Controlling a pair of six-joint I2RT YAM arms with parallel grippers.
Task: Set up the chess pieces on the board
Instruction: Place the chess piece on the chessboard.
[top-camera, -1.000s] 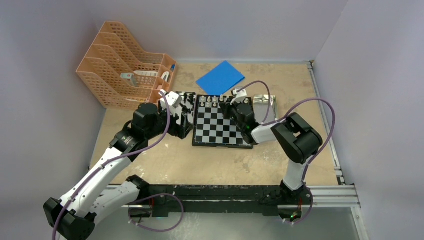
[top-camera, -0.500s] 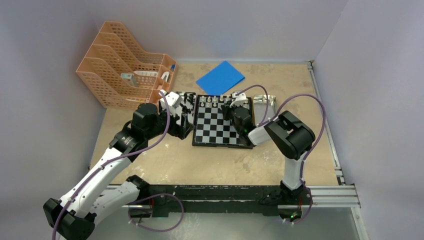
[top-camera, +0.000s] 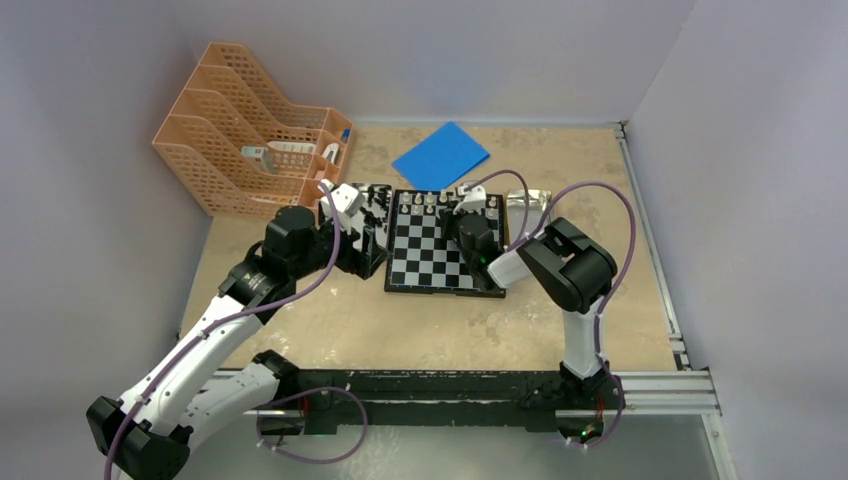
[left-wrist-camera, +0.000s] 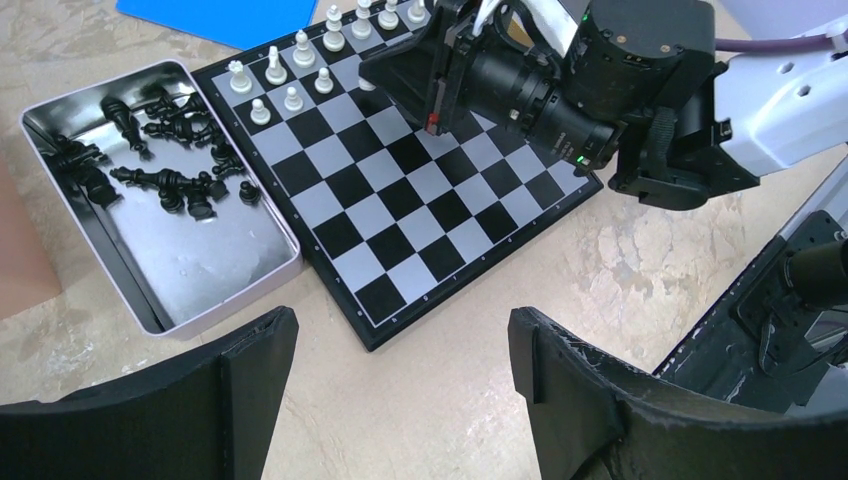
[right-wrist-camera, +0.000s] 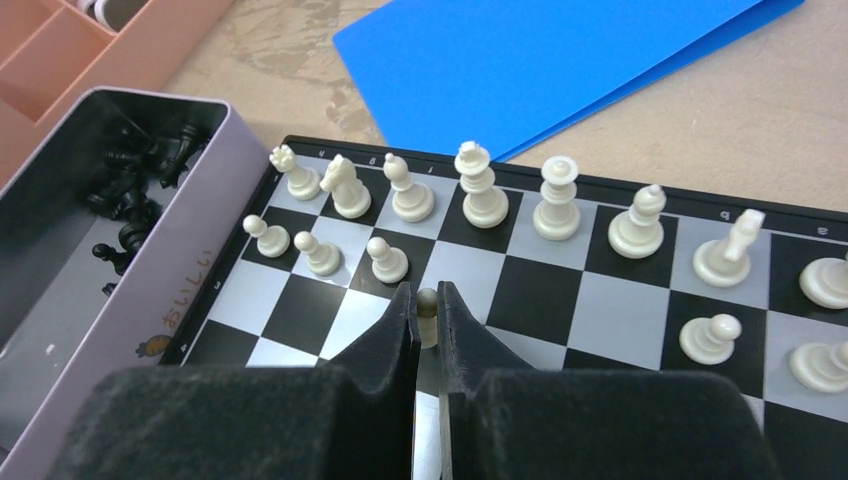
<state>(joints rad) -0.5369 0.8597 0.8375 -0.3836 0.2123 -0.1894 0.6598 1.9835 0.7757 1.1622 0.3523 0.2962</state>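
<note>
The board (top-camera: 440, 255) lies mid-table. White chess pieces (right-wrist-camera: 480, 190) line its far row, and a few pawns (right-wrist-camera: 385, 260) stand in the row before it. My right gripper (right-wrist-camera: 427, 300) is shut on a white pawn (right-wrist-camera: 427, 303), held upright and low at a white square beside those pawns. I cannot tell whether its base touches the board. Black pieces (left-wrist-camera: 165, 180) lie in the open tin (left-wrist-camera: 200, 275) left of the board (left-wrist-camera: 400, 200). My left gripper (left-wrist-camera: 400, 345) hangs open over bare table near the board's left corner, holding nothing.
An orange file rack (top-camera: 250, 150) stands at the back left. A blue sheet (top-camera: 440, 155) lies behind the board. A second tin (top-camera: 528, 205) sits at the board's right far corner. The right arm (left-wrist-camera: 620, 80) reaches across the board.
My right arm has come down a little over the board's far rows with its jaws pinched on the pawn. The left arm has not moved.
</note>
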